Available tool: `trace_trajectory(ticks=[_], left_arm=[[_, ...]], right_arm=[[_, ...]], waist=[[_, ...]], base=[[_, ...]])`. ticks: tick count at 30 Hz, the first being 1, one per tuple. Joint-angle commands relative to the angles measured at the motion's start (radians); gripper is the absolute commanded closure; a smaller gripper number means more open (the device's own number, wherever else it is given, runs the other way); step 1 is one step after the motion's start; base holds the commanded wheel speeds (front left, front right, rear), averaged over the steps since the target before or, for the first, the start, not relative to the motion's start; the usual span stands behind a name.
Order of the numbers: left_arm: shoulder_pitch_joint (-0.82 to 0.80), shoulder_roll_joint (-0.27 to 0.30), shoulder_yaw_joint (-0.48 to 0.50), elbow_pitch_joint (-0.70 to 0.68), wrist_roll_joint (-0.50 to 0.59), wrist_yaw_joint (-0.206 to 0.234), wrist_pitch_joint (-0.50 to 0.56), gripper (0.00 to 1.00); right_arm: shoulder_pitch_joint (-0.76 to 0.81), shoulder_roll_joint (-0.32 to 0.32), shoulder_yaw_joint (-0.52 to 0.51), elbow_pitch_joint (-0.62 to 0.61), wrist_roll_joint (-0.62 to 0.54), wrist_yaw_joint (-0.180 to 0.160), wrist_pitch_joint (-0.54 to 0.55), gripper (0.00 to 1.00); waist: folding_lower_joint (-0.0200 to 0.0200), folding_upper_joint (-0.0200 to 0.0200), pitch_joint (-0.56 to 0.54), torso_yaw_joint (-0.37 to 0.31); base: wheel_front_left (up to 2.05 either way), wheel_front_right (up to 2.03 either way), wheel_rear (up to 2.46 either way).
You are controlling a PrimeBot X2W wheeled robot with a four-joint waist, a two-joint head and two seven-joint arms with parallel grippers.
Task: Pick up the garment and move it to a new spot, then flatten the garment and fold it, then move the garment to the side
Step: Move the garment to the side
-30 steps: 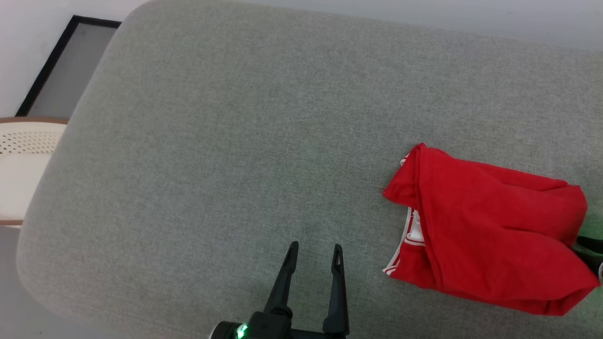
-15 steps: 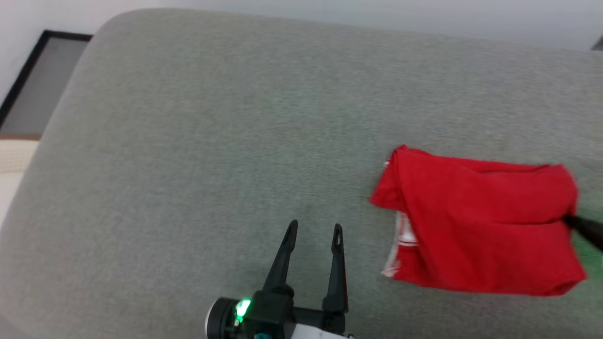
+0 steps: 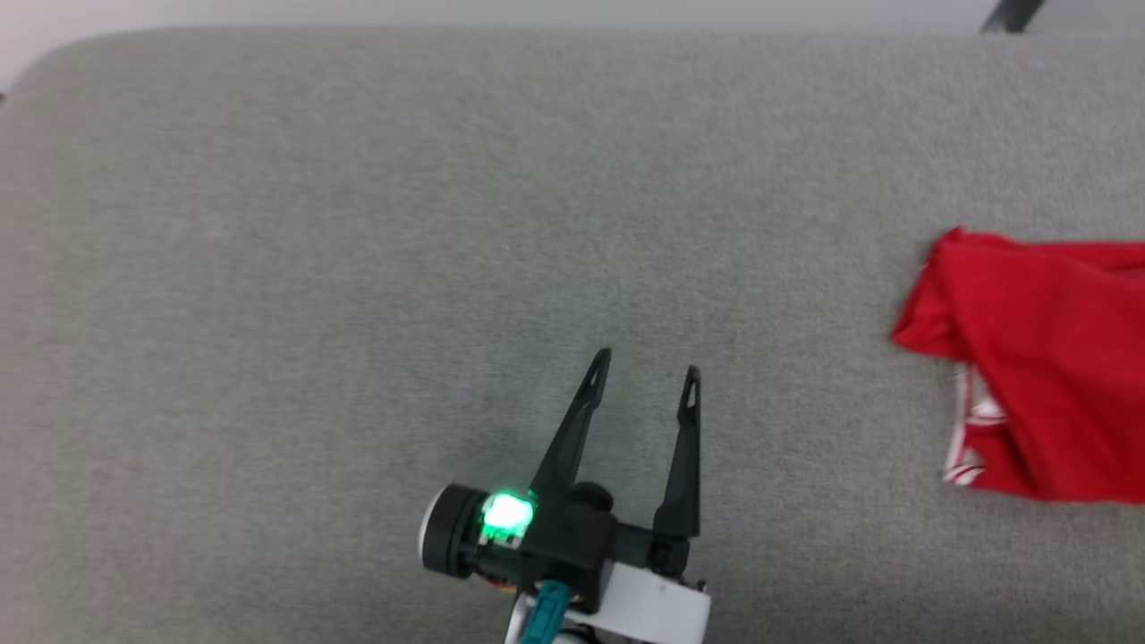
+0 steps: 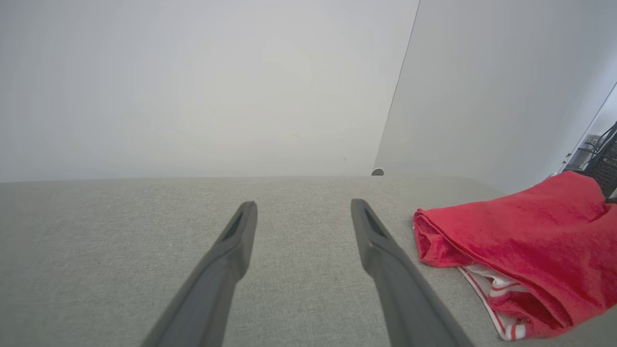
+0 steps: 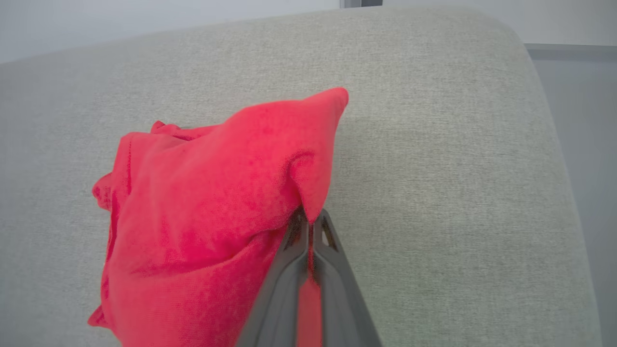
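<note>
head: overhead, facing down | wrists: low, close over cushion point(image 4: 96, 250) | all share garment point(image 5: 202, 193)

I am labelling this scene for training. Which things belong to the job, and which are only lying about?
Job: garment; right gripper, shut on it; left gripper, open.
Not the job: grey cushion, only the support; wall; cables by the wall.

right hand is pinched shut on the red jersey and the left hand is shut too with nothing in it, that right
Not quite. The left hand is open, not shut: the head view and the left wrist view both show its two fingers spread apart with nothing between them, above the grey cushion. The rest holds: in the right wrist view the right hand is pinched shut on the red jersey.
</note>
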Motion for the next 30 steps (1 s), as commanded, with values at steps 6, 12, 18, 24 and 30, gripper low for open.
trace_trajectory(ticks=[6,12,18,24,30], left_arm=[[-0.074,0.0,-0.031,0.02,0.032,0.032,0.0,0.0],[-0.126,0.0,-0.07,0.027,0.058,0.068,0.0,0.0],[-0.165,0.0,-0.104,0.032,0.073,0.1,0.0,0.0],[-0.191,0.0,-0.136,0.043,0.067,0.128,0.0,0.0],[-0.201,0.0,-0.151,0.05,0.07,0.151,0.0,0.0]], right_arm=[[-0.05,-0.064,0.005,0.083,0.031,0.0,-0.064,1.0],[-0.115,-0.113,0.034,0.193,0.047,0.0,-0.113,1.0],[-0.175,-0.121,0.068,0.303,0.06,0.0,-0.16,1.0],[-0.235,-0.092,0.127,0.381,0.048,0.0,-0.221,1.0],[-0.281,-0.078,0.195,0.433,0.026,0.0,-0.275,1.0]], waist=[[0.0,0.0,0.086,-0.055],[0.0,0.0,0.134,-0.058],[0.0,0.0,0.173,-0.06],[0.0,0.0,0.199,-0.06],[0.0,0.0,0.215,-0.057]], base=[[0.0,0.0,0.0],[0.0,0.0,0.0],[0.0,0.0,0.0],[0.0,0.0,0.0],[0.0,0.0,0.0]])
